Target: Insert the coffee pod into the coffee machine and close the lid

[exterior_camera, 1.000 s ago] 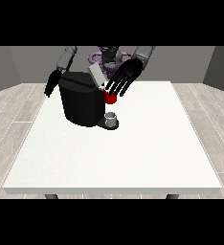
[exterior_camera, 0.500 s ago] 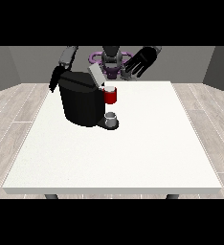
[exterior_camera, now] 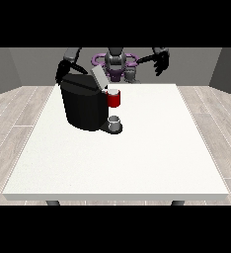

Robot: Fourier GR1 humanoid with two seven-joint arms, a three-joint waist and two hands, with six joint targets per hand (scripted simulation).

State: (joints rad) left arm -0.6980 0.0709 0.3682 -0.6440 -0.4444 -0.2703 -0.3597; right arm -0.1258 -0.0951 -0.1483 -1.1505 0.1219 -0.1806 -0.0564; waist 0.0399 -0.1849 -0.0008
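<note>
Front view showed the coffee machine [exterior_camera: 85, 105] standing on the tabletop [exterior_camera: 137, 158] toward the robot's side, its lid [exterior_camera: 98, 77] tilted up and not yet closed. A red thing at the machine [exterior_camera: 114, 98] sat at the brew head, and a grey thing [exterior_camera: 115, 121] rested on the machine's base below it; I could not tell it for the coffee pod, and I saw the pod plainly nowhere in this view.

The robot hand at the view's right [exterior_camera: 161, 63] hung in the air beyond the far edge of the tabletop, well apart from the machine, fingers spread and holding nothing. The robot hand at the view's left [exterior_camera: 64, 70] sat just behind the machine's top rear corner; its fingers were too dark against the housing for me to say whether they were straight or curled.

Risks as I judged them from my station:

1. The lid stood raised and thin. A downward push placed off its centre could slip off the edge and leave it part open.
2. The hand at the view's left was close to the housing. Any sideways travel there could shove the machine across the tabletop.
3. With the pod's seating unconfirmed, closing the lid could jam on a pod lying crooked.
</note>
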